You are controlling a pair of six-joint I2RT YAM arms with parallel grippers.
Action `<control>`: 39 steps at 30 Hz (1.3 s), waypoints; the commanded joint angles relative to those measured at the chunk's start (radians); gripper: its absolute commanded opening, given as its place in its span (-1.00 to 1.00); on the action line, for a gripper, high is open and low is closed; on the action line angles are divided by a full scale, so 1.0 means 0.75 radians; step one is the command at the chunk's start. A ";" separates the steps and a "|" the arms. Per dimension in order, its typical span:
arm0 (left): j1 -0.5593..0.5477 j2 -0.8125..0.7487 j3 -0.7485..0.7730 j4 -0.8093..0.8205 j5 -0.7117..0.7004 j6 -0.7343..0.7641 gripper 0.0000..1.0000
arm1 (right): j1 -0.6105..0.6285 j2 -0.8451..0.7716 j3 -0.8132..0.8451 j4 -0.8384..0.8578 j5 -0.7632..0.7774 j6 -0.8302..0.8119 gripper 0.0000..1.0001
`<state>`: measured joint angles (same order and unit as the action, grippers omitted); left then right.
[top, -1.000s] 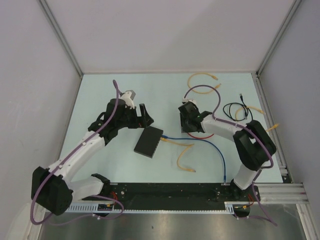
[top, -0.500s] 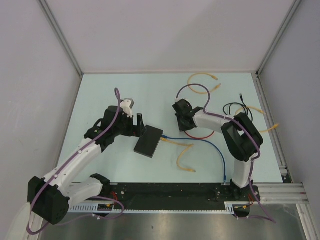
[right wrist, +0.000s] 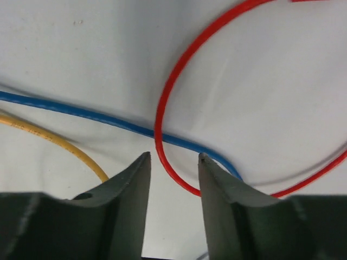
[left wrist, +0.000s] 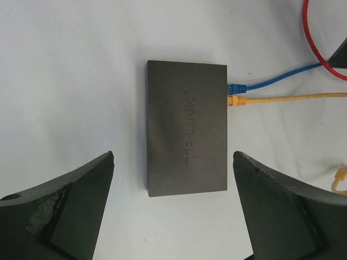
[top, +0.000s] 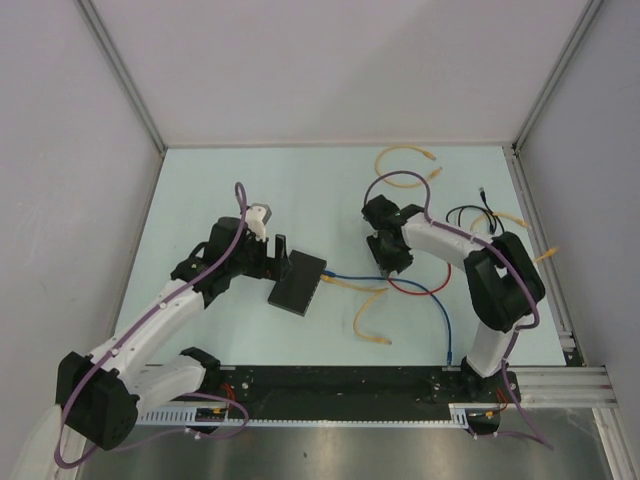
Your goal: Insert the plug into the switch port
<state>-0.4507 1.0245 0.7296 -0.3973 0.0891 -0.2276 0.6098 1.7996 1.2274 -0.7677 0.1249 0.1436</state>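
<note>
Your switch [top: 298,283] lies flat near the table's middle. Its long axis runs from near-left to far-right, and its socket edge faces the right arm. A blue cable [left wrist: 276,78] and a yellow cable [left wrist: 293,98] sit plugged in at that edge's far end. Your left gripper [left wrist: 173,160] is spread wide at the switch's other end, clear of it. Farther right, your right gripper [right wrist: 173,160] stands narrow, loosely straddling the red cable [right wrist: 160,108] without pinching it.

Pale table [top: 200,190], switch [top: 298,282] (blue cable [left wrist: 271,82], yellow cable [left wrist: 293,98] plugged in), red cable [right wrist: 160,108]
</note>
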 commanded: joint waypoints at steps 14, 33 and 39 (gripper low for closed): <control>0.006 -0.018 -0.003 0.033 -0.023 0.021 0.90 | -0.091 -0.013 0.026 0.349 0.420 0.788 0.09; 0.012 -0.016 0.001 0.029 -0.008 0.013 0.90 | -0.208 0.202 0.028 0.486 0.496 0.987 -0.20; 0.012 -0.018 0.001 0.031 -0.002 0.013 0.90 | -0.210 0.241 0.026 0.498 0.490 0.964 -0.43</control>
<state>-0.4484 1.0191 0.7292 -0.3878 0.0814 -0.2268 0.4576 1.9263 1.2350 -0.4126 0.4782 0.8455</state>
